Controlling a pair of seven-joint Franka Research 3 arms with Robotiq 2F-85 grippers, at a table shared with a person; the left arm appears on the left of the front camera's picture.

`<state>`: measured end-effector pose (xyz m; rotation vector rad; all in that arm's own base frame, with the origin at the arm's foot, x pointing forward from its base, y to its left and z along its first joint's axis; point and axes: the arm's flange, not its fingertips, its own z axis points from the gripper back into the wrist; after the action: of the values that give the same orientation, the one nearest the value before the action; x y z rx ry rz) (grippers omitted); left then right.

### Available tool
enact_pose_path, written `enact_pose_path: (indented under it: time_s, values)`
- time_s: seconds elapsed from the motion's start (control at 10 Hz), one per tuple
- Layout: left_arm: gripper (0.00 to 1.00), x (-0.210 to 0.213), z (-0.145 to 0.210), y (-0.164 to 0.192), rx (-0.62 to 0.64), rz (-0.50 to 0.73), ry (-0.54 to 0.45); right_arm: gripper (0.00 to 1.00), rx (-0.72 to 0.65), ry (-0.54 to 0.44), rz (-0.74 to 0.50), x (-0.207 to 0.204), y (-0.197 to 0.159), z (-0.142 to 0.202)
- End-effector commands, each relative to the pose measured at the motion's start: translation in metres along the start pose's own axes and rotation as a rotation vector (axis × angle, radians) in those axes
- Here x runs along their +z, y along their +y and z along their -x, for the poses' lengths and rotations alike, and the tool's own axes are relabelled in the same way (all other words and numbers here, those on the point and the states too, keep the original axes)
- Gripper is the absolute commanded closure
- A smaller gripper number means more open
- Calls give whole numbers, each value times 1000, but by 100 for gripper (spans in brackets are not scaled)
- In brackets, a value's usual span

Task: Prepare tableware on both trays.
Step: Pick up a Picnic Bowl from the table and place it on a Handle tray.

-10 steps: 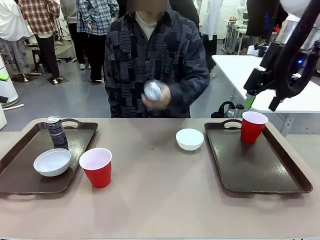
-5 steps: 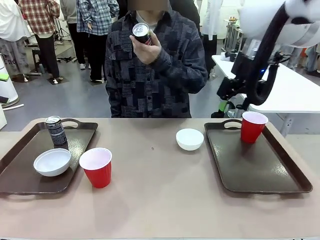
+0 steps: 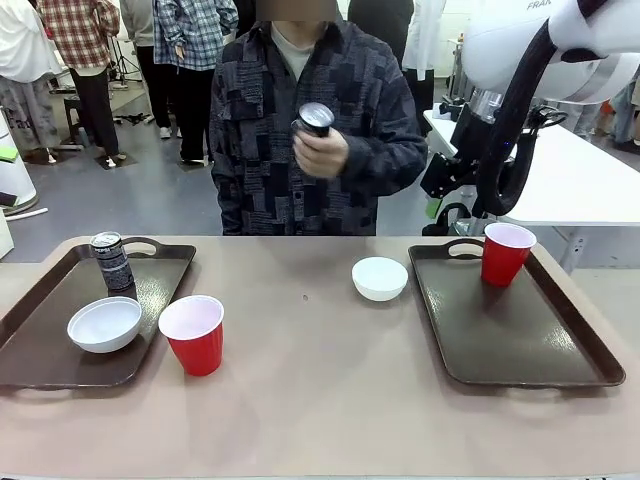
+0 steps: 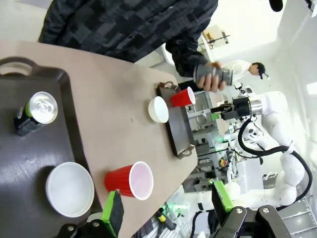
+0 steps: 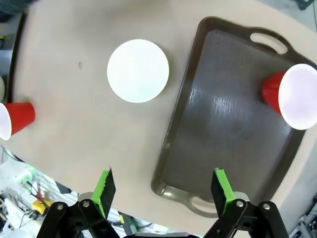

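The right gripper (image 5: 163, 191) hangs high over the table (image 5: 74, 124) with its jaws spread wide and nothing between them. Looking down along its fingers, the right tray (image 5: 223, 129) lies below, a red cup (image 5: 292, 96) standing in one corner by a handle, and a white bowl (image 5: 138, 71) sits on the bare table just beside that tray's long rim, not on it. The left gripper (image 4: 168, 206) is also spread apart and empty, up above the left tray (image 4: 29, 163), which carries a second bowl (image 4: 70, 189) and an upright can (image 4: 35, 113). The other red cup (image 4: 130, 180) stands on the table just off that tray. Across the table, a person's hand (image 3: 322, 155) holds another can (image 3: 315, 119) at chest height, well apart from both grippers.
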<state>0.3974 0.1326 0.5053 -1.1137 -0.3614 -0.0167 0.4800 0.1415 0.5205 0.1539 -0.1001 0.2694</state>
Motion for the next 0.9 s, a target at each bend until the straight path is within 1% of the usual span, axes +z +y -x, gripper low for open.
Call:
enact_pose_path:
  time_s: [0.0,0.1,0.2,0.3,0.4,0.5,0.8]
  values:
    - [5,3,0,-1,-5,3,10,0,-10,-36,-6,-2,-4,25]
    - [5,3,0,-1,-5,3,10,0,-3,-49,-48,-1,-10,52]
    - [5,3,0,-1,-5,3,10,0,87,-70,-155,10,-27,102]
    - [5,3,0,-1,-5,3,10,0,56,-141,-198,14,-44,136]
    - [5,3,0,-1,-5,3,10,0,-2,-131,-200,10,-57,141]
    - [5,3,0,-1,-5,3,10,0,-13,-103,-193,6,-56,136]
    - [5,3,0,-1,-5,3,10,0,-5,-61,-170,-1,-47,123]
